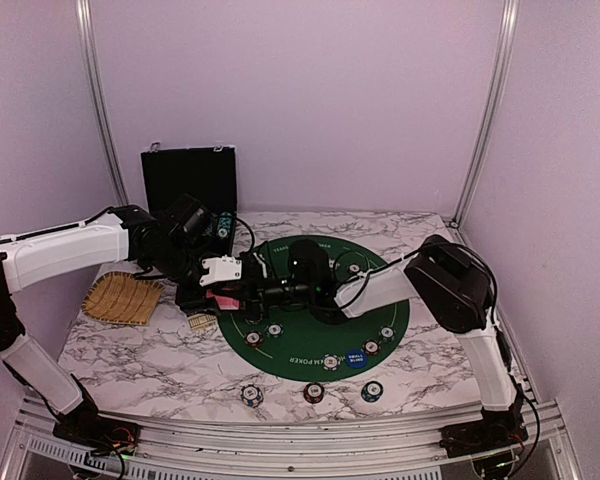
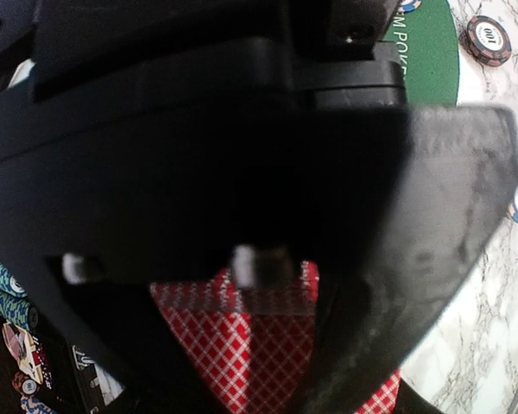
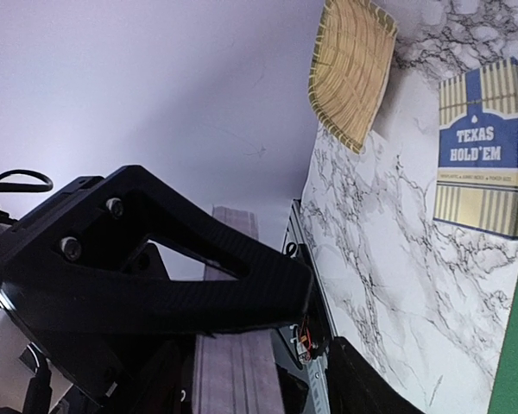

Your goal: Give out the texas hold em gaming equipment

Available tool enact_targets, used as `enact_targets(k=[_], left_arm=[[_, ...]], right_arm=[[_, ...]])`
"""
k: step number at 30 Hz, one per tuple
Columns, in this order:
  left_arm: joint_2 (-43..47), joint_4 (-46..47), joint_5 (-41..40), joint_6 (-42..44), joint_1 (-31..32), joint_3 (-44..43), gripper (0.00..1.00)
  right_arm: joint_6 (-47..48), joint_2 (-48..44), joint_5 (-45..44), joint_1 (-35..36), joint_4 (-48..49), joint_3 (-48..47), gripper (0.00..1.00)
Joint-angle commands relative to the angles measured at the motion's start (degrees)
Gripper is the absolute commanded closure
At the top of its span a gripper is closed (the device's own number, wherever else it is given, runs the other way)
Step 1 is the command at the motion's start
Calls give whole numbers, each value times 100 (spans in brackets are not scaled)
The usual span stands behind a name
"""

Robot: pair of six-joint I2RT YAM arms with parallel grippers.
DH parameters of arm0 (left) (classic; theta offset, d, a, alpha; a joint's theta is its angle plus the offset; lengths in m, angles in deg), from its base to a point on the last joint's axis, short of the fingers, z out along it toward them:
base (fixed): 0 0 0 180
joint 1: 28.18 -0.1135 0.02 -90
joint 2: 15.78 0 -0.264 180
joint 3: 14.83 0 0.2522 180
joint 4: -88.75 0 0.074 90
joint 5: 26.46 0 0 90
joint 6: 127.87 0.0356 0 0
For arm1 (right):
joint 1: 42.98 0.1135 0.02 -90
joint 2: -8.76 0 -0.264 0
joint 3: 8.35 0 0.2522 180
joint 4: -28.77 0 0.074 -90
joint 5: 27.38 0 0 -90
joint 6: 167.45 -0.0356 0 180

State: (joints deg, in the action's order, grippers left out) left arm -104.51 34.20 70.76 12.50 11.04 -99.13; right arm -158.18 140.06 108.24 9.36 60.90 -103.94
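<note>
Left arm (image 1: 65, 250): comes in from the left, white link about level, wrist dropping toward centre. Left tool (image 1: 223, 285) points right and sits low, jaws closed on the red-backed playing cards (image 2: 268, 345), which show between its fingers in the left wrist view.

Right arm (image 1: 455, 285): base at the near right corner, lower link rising steeply, elbow high on the right, forearm running left and slightly down to centre. Right tool (image 1: 268, 292) points left, nose to nose with the left tool; can't tell whether they touch. In the right wrist view its jaws stand apart, one finger (image 3: 155, 259) lies across the frame, and the cards sit edge-on in the gap.
</note>
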Motion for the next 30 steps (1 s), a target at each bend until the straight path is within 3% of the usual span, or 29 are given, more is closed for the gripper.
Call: enact_targets(k=[1, 14, 18, 30], left_arm=[[-21, -121, 18, -21, 32, -97, 50], [19, -123, 7, -129, 24, -132, 52], [86, -122, -37, -164, 24, -68, 54], [232, -123, -59, -326, 6, -11, 59]], right_arm=[[-2, 128, 56, 79, 86, -343, 44], [611, 44, 139, 71, -1025, -378, 45], [933, -131, 139, -39, -1528, -282, 53], [1241, -467, 121, -90, -1950, -176, 60]])
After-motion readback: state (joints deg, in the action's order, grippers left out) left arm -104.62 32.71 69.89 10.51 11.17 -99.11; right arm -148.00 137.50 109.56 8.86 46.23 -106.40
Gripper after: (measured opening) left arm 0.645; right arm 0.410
